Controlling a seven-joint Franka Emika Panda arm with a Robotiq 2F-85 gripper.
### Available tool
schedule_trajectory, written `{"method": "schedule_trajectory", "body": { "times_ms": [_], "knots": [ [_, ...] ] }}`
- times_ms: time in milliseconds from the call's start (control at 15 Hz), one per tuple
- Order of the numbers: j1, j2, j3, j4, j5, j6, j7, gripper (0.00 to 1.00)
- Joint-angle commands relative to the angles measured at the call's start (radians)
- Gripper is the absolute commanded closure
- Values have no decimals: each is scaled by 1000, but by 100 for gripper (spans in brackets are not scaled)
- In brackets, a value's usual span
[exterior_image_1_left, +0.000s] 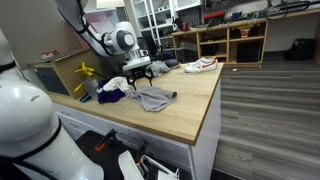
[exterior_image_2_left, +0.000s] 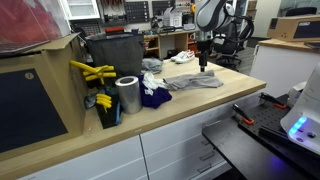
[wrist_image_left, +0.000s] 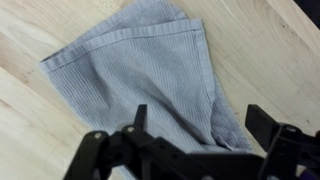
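Observation:
A grey ribbed cloth (wrist_image_left: 150, 70) lies crumpled on the wooden worktop (wrist_image_left: 260, 50); it also shows in both exterior views (exterior_image_1_left: 156, 98) (exterior_image_2_left: 192, 82). My gripper (wrist_image_left: 200, 122) hangs just above the cloth's near edge, jaws wide apart with nothing between them. In an exterior view the gripper (exterior_image_1_left: 137, 72) hovers above the cloth, and it comes down from overhead in the other (exterior_image_2_left: 203, 62). A dark blue cloth (exterior_image_2_left: 155, 96) and a white cloth (exterior_image_2_left: 152, 66) lie beside the grey one.
A metal can (exterior_image_2_left: 127, 94), yellow tools (exterior_image_2_left: 93, 72) and a dark bin (exterior_image_2_left: 115, 52) stand at one end of the worktop. A white and red shoe (exterior_image_1_left: 201, 65) lies at the far end. Shelving (exterior_image_1_left: 232, 40) stands behind.

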Motion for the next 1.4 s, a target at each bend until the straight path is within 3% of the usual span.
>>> {"method": "schedule_trajectory", "body": {
  "times_ms": [0, 133, 333, 733, 1333],
  "knots": [
    [8, -2, -7, 0, 2, -1, -1, 0],
    [12, 9, -12, 0, -34, 28, 11, 0],
    [5, -11, -8, -53, -37, 175, -12, 0],
    [-21, -32, 21, -152, 43, 397, -72, 0],
    [-50, -75, 91, -234, 281, 437, -238, 0]
  ]
}}
